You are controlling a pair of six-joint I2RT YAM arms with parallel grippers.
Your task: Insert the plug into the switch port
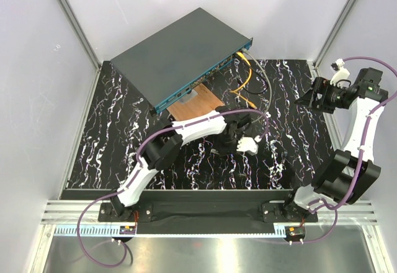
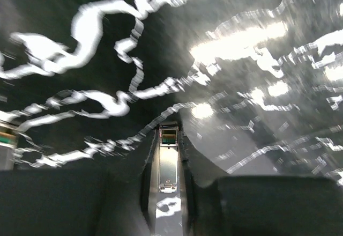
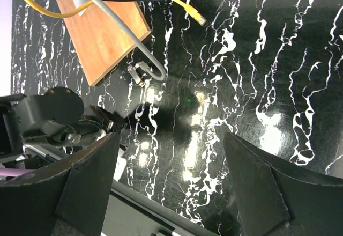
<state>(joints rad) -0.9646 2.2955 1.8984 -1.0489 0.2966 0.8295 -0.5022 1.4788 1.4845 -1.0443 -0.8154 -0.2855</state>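
The plug (image 2: pixel 168 158), a slim silver metal piece with a green-tipped end, lies lengthwise between my left gripper's (image 2: pixel 169 139) dark fingers, which press on both its sides close above the marbled table. In the top view the left gripper (image 1: pixel 255 139) is low over the middle of the table, in front of the switch (image 1: pixel 180 56). The switch ports line its teal front face (image 1: pixel 205 82), well apart from the plug. My right gripper (image 3: pixel 171 155) hangs open and empty over the table's right side (image 1: pixel 322 96).
A copper-brown plate (image 1: pixel 195 104) lies just in front of the switch. A yellow cable (image 1: pixel 245 74) and a grey cable (image 3: pixel 120 29) run from the switch's right end onto the table. The yellow cable's loose end (image 3: pixel 198 17) lies on the table. White walls enclose three sides.
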